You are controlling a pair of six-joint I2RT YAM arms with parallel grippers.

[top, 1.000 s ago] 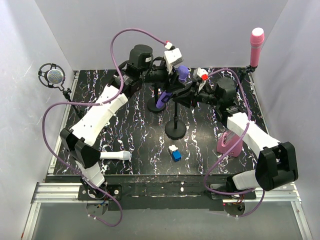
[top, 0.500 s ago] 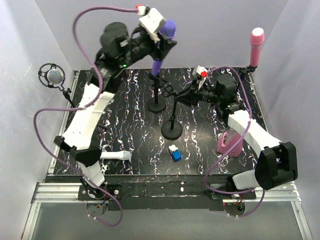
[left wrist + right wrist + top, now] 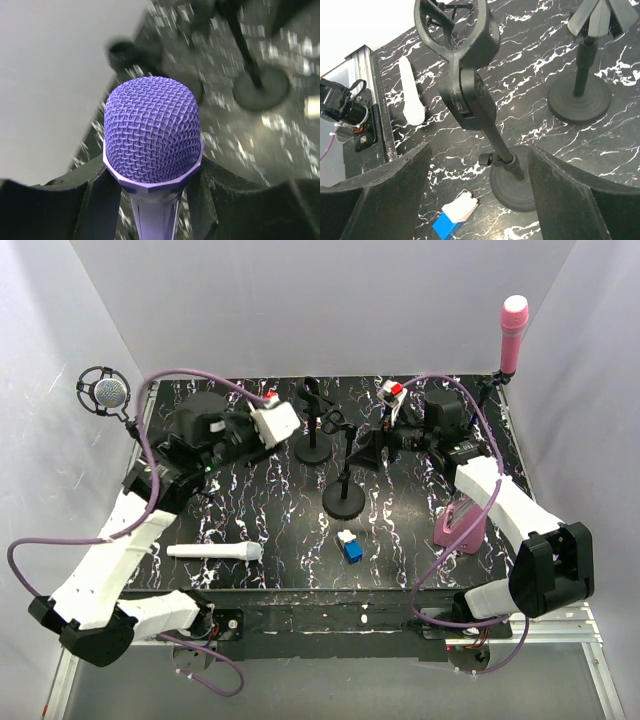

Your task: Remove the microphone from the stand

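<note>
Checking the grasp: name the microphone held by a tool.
The purple microphone, gripped in the left tool; the white one lies loose, pink and silver sit in mounts.

So the table [image 3: 400, 540] is a black slab with white marble-style veins. Two black round-base mic stands are upright near the middle: the front stand [image 3: 346, 502], and the rear stand [image 3: 313, 452] a bit behind and left of it. A white microphone [image 3: 215, 552] lies flat toward the near-left. A small blue-and-white block [image 3: 350, 545] sits just in front of the front stand's base, and a pink holder [image 3: 458, 525] (can't tell exactly what it is) is over by the right edge.
</note>
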